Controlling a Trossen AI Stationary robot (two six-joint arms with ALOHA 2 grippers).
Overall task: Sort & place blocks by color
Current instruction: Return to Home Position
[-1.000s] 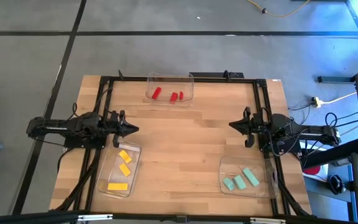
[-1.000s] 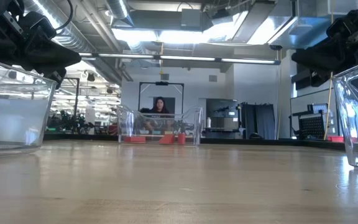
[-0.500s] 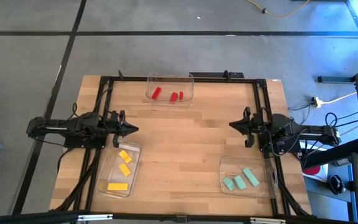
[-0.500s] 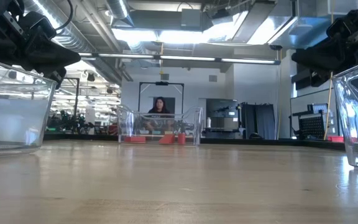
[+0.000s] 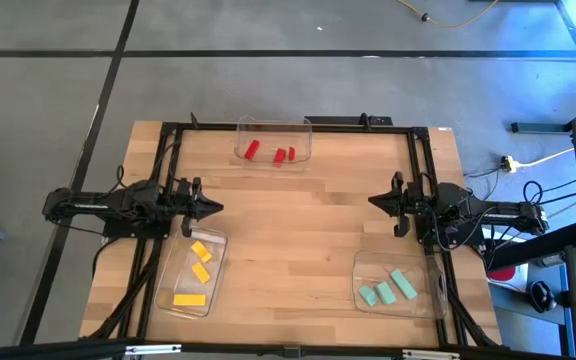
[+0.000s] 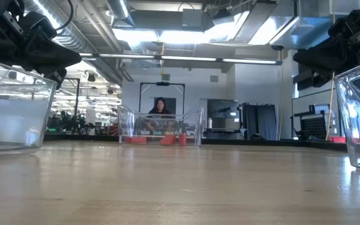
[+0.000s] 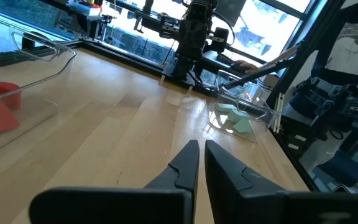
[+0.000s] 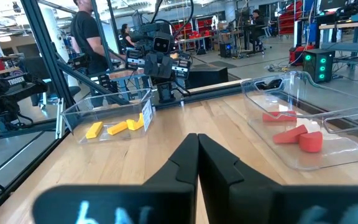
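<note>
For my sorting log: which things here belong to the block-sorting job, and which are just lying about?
Job: red blocks, yellow blocks, mint green blocks, three clear trays; left arm and right arm waiting at the table's sides, jaws shut.
Lying about: yellow floor cable; person beyond the table.

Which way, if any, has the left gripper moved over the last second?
No. In the high view the left gripper keeps the same spot beside the far rim of the clear plastic tray holding the yellow blocks.
</note>
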